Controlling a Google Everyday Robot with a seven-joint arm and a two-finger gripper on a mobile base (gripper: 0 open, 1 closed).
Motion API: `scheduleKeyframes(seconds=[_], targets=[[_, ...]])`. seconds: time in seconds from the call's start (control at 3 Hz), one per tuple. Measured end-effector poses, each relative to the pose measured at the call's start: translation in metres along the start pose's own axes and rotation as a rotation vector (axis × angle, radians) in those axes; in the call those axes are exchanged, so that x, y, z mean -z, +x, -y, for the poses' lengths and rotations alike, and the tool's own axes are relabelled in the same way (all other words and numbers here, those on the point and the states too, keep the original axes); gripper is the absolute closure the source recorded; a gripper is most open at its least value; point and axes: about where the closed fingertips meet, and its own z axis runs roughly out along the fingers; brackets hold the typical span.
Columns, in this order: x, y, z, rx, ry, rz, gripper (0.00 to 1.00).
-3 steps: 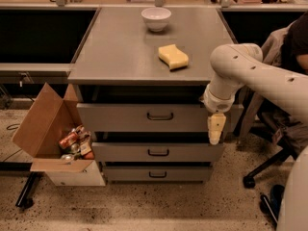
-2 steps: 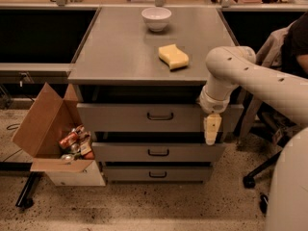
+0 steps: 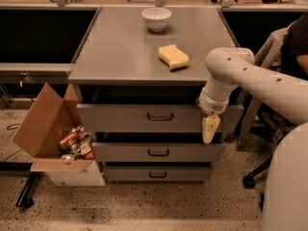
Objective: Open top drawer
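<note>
The top drawer [image 3: 120, 117] is the widest grey front under the counter, with a small dark loop handle [image 3: 160, 117] at its centre. It stands out from the cabinet, with a dark gap above it. Two narrower drawers [image 3: 156, 152] lie below it. My gripper [image 3: 210, 129] hangs down from the white arm in front of the top drawer's right end, to the right of the handle and apart from it.
The grey counter [image 3: 115, 52] holds a white bowl [image 3: 156, 18] and a yellow sponge [image 3: 173, 57]. An open cardboard box [image 3: 48, 134] with packets stands on the floor at the left. A chair and a seated person [image 3: 293, 47] are at the right.
The arm and gripper have shifted a little to the left along the top drawer's front. The drawers look unchanged.
</note>
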Motion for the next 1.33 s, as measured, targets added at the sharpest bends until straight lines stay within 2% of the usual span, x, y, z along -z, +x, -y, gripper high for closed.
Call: scheduleKeyframes(seconds=[0.67, 1.0, 1.33], targets=[[0.007, -0.001, 0.0, 0.0, 0.0, 0.0, 0.64], [0.014, -0.004, -0.022, 0.011, -0.003, 0.011, 0.92], [0.014, -0.004, -0.022, 0.011, -0.003, 0.011, 0.78]])
